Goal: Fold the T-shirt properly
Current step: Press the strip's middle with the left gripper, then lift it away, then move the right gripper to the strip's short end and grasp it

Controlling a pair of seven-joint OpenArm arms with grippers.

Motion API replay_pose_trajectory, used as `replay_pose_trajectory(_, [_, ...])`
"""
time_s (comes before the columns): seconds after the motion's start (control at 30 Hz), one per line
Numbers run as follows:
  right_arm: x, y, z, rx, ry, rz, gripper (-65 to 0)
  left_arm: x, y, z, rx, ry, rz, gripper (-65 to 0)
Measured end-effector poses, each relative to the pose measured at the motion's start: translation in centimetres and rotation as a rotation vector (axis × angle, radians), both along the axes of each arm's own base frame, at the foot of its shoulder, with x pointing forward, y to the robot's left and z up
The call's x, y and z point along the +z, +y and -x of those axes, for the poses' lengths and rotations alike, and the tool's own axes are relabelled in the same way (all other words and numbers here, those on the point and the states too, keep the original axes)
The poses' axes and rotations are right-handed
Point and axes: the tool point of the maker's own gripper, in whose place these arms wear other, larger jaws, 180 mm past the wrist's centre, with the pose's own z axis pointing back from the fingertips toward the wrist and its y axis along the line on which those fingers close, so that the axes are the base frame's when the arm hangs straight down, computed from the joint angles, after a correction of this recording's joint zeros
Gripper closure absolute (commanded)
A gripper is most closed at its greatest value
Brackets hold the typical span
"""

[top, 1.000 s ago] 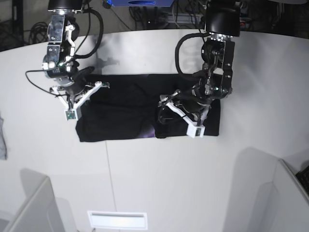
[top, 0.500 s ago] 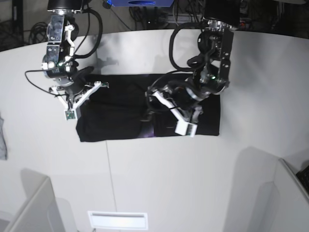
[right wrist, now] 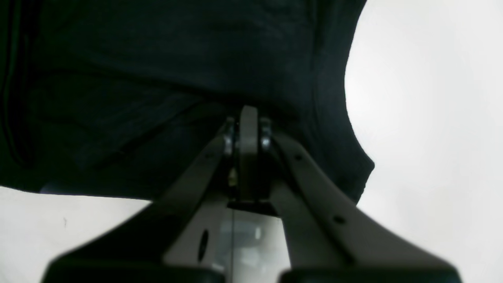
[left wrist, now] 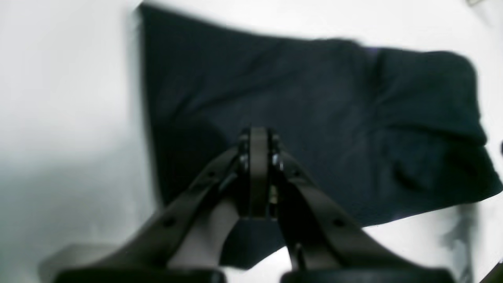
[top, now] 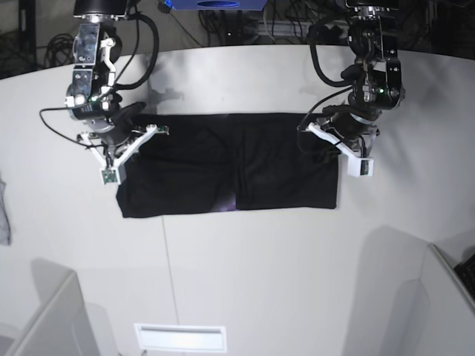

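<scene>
The black T-shirt lies folded into a wide rectangle on the white table, with a sliver of purple print at its front edge. My left gripper is shut and empty, high above the shirt's right end. In the left wrist view its tips hang over the dark cloth. My right gripper is shut at the shirt's left end. In the right wrist view its tips hang well above the cloth; no cloth shows between the fingers.
The white table runs wide in front of the shirt. A grey cloth scrap lies at the left edge. Grey panels stand at the front corners. Cables and a blue box sit behind the table.
My left arm has pulled back from the middle of the shirt to its right end and risen. The right arm and the shirt's outline have not moved.
</scene>
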Motion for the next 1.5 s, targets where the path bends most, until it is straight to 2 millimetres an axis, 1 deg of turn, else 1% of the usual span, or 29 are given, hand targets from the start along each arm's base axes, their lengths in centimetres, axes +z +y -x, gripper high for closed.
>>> replay_pose_trajectory(0.1, [0.0, 0.0, 0.0, 0.001, 0.000, 0.001, 0.0, -0.8, 0.0, 0.3, 0.000, 0.017, 0.008, 0.0])
replay_pose_trajectory(0.17, [-0.1, 0.0, 0.1, 0.000, 0.002, 0.000, 0.0, -1.7, 0.4, 0.5, 0.030, 0.013, 0.015, 0.0])
replay_pose_trajectory(0.3, [-0.1, 0.0, 0.1, 0.000, 0.002, 0.000, 0.0, -4.7, 1.5, 2.1, 0.056, 0.068, 0.004, 0.0])
replay_pose_trajectory(0.4, [-0.1, 0.0, 0.2, -0.001, 0.006, 0.000, 0.0, -4.8, 1.7, 2.2, 0.061, 0.061, 0.007, 0.0])
replay_pose_trajectory(0.53, [-0.1, -0.1, 0.2, -0.001, 0.003, 0.001, 0.0, -4.0, 1.7, 2.3, 0.060, 0.044, 0.003, 0.0])
replay_pose_trajectory(0.6, [-0.1, -0.1, 0.2, -0.001, 0.004, 0.001, 0.0, -3.0, 1.8, 2.2, 0.056, 0.019, -0.011, 0.0])
replay_pose_trajectory(0.67, [-0.1, 0.0, 0.1, -0.001, 0.003, 0.001, 0.0, -1.3, 2.2, 2.1, 0.063, -0.026, -0.013, 0.0])
replay_pose_trajectory(0.77, [0.5, -0.1, -0.7, -0.002, -0.009, -0.002, 0.0, 0.3, 4.3, 2.1, 0.117, -0.068, -0.037, 0.0])
replay_pose_trajectory(0.8, [0.9, 0.2, -1.2, -0.001, -0.022, -0.028, 0.0, 0.7, 5.0, 2.1, 0.136, -0.076, -0.050, 0.0])
replay_pose_trajectory(0.87, [1.7, 0.9, -1.9, -0.017, -0.021, -0.160, 0.0, 1.5, 6.8, 2.4, 0.171, -0.091, -0.077, 0.0])
replay_pose_trajectory(0.9, [2.0, 0.9, -2.2, -0.041, -0.016, -0.240, -4.2, 1.9, 7.7, 2.6, 0.191, -0.102, -0.088, 0.0])
replay_pose_trajectory(0.93, [2.1, 0.2, -2.6, -0.077, -0.010, -0.305, -13.2, 2.4, 8.8, 2.9, 0.211, -0.110, -0.107, 0.0])
replay_pose_trajectory(0.97, [1.9, -1.1, -2.9, -0.125, 0.007, -0.357, -21.5, 2.8, 9.8, 3.2, 0.223, -0.120, -0.125, 0.0])
replay_pose_trajectory(1.0, [1.6, -2.3, -3.0, -0.160, 0.037, -0.421, -27.2, 3.1, 10.8, 3.6, 0.222, -0.129, -0.145, 0.0])
replay_pose_trajectory(1.03, [1.2, -3.2, -3.1, -0.184, 0.059, -0.465, -30.3, 3.3, 11.6, 4.1, 0.216, -0.134, -0.162, 0.0])
replay_pose_trajectory(1.1, [0.5, -4.6, -3.5, -0.218, 0.092, -0.548, -33.0, 4.0, 13.8, 4.8, 0.241, -0.148, -0.203, 0.0])
replay_pose_trajectory(1.17, [-0.1, -5.3, -3.7, -0.230, 0.128, -0.643, -33.8, 4.8, 15.5, 5.4, 0.256, -0.168, -0.239, 0.0])
replay_pose_trajectory(1.23, [-0.8, -5.8, -3.9, -0.254, 0.156, -0.712, -34.8, 5.1, 16.5, 6.3, 0.246, -0.168, -0.266, 0.0])
replay_pose_trajectory(1.3, [-1.7, -6.5, -4.0, -0.247, 0.180, -0.711, -36.0, 5.3, 18.0, 7.4, 0.282, -0.154, -0.294, 0.0])
replay_pose_trajectory(1.37, [-2.3, -7.3, -4.3, -0.209, 0.196, -0.666, -37.1, 5.3, 19.0, 8.4, 0.302, -0.141, -0.314, 0.0])
replay_pose_trajectory(1.43, [-2.8, -7.7, -4.7, -0.165, 0.222, -0.589, -39.2, 5.0, 19.2, 9.4, 0.298, -0.117, -0.323, 0.0])
replay_pose_trajectory(1.5, [-3.0, -7.3, -5.3, -0.126, 0.223, -0.557, -40.7, 4.7, 19.3, 9.9, 0.300, -0.100, -0.327, 0.0])
